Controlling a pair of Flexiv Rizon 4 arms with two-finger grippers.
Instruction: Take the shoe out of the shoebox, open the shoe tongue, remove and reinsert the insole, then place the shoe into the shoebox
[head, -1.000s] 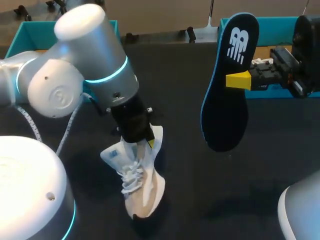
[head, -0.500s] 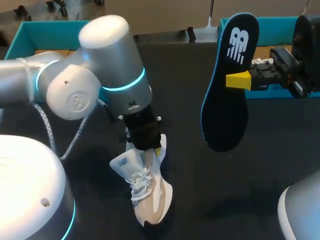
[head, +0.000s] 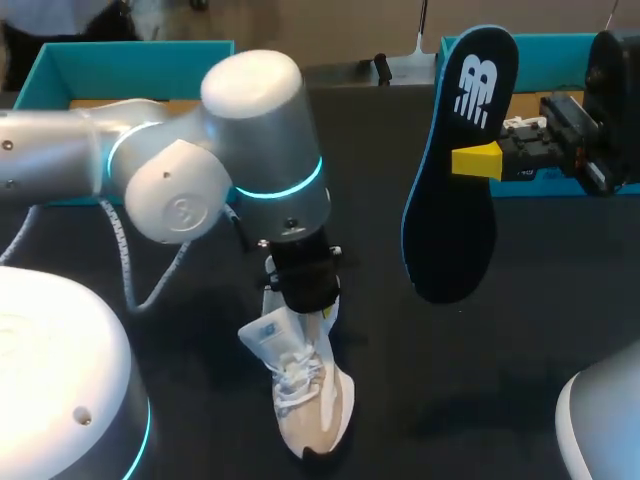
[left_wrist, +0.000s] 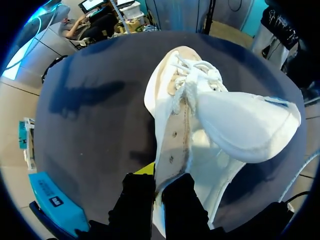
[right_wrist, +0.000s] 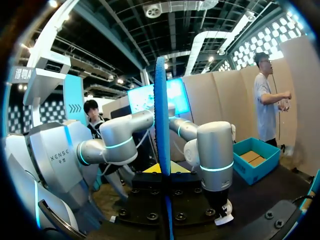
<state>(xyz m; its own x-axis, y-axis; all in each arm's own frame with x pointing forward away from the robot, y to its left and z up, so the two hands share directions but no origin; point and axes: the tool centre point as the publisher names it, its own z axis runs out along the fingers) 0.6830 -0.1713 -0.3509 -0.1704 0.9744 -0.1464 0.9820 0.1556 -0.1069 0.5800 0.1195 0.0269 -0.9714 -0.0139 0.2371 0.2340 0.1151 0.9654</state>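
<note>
Head view: the left gripper (head: 308, 298) is seen closed on the heel collar of the white shoe (head: 312, 405), which is held just above the dark table (head: 200, 390). The right gripper (head: 480, 160) is clamped on the dark insole (head: 450, 210), held upright in the air.

Left wrist view: the shoe's side wall is pinched between the fingers (left_wrist: 136, 200). The tongue (left_wrist: 245, 125) is seen folded open ahead of them.

Right wrist view: the insole is seen edge-on, gripped between the fingers.

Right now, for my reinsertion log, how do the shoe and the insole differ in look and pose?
The shoe is white and beige; the insole is dark with a blue rim. The shoe is held low over the table; the insole hangs upright in the air. Both are clamped: shoe in left claw, insole in right claw.
</note>
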